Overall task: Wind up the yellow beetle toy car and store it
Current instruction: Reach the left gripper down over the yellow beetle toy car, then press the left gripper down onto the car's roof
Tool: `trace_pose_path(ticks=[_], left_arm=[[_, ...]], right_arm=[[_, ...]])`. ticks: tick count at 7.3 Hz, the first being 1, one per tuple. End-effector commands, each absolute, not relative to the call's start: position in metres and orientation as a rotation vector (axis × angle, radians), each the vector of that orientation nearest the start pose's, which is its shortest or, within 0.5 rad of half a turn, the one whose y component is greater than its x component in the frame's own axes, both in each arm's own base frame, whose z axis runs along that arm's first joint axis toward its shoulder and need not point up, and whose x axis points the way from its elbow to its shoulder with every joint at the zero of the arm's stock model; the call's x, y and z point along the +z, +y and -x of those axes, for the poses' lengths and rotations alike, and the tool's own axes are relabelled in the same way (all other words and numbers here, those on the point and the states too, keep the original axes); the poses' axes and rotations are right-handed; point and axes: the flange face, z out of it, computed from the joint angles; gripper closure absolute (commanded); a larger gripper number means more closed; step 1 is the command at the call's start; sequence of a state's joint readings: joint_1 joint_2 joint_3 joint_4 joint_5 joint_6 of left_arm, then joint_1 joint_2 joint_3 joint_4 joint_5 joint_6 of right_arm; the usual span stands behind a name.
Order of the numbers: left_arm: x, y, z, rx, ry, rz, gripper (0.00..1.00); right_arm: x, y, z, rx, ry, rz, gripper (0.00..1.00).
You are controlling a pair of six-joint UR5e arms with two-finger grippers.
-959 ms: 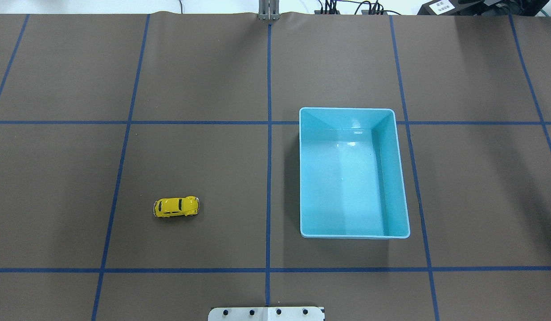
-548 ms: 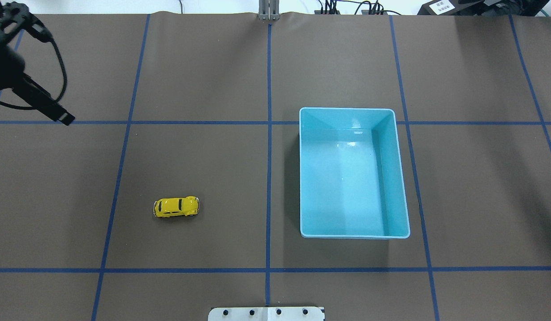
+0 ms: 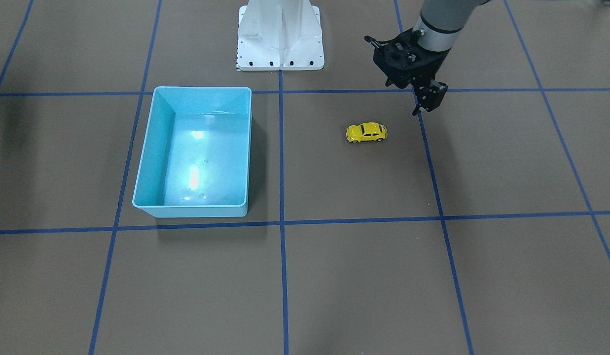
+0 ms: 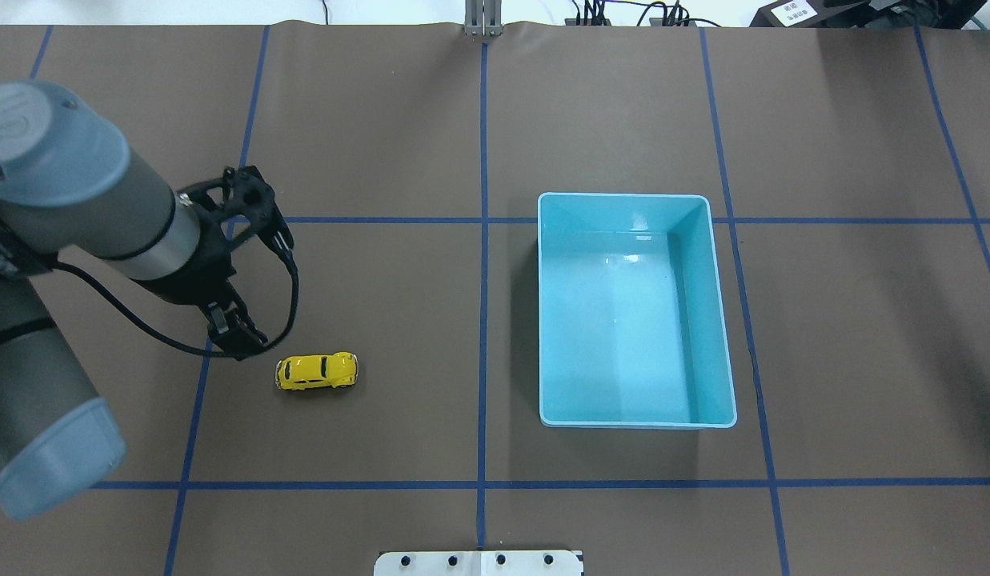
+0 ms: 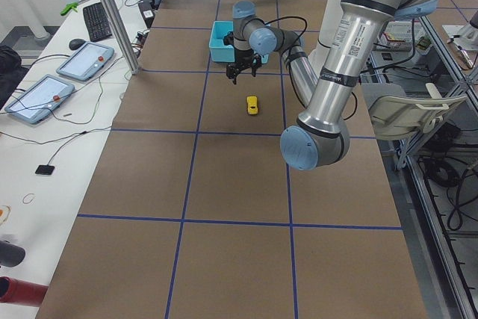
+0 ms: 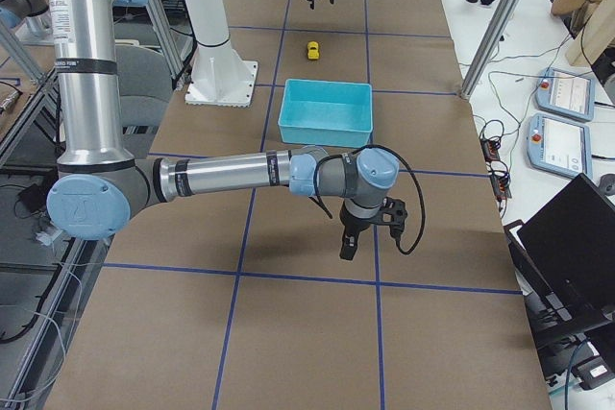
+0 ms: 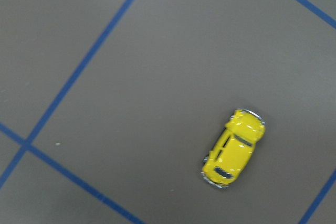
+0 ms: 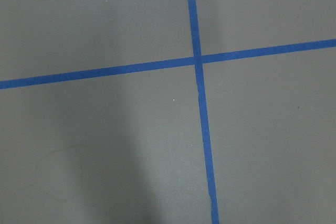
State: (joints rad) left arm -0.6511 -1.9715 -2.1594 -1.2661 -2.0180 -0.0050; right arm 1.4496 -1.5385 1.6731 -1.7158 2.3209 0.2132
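Near yellow beetle toy car (image 4: 317,371): left gripper (image 4: 264,294) spread, not touching; right gripper (image 6: 372,236) spread, away from it.

The left gripper (image 5: 243,75) is pointing down with jaws spread, its arm stretching forward. The right gripper (image 6: 370,232) is held above the table, its jaws open.

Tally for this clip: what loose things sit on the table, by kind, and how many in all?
toy car: 1
bin: 1
Total: 2
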Motion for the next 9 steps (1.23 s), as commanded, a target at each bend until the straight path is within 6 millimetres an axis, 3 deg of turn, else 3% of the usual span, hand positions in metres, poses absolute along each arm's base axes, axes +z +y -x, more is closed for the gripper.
trace_pose_path(ticks=[1,4,5,7,9], left_arm=[[0.219,-0.348,-0.393,1.151,0.67,-0.482,0.0],[0.226,-0.312,-0.434,1.335,0.613,-0.519,0.0],[0.232,-0.308,-0.449,1.39,0.57,-0.533,0.0],[0.251,-0.32,-0.487,1.397,0.594,-0.571,0.0],[0.26,-0.324,-0.495,1.4,0.582,-0.564,0.0]], right_arm=[[0.608,-0.506,-0.004,0.091,-0.738,0.134,0.0],[0.612,-0.505,-0.004,0.094,-0.737,0.141,0.0],[0.612,-0.505,-0.004,0.094,-0.737,0.141,0.0],[0.613,-0.505,-0.004,0.095,-0.737,0.142,0.0],[0.612,-0.505,-0.004,0.094,-0.737,0.141,0.0]])
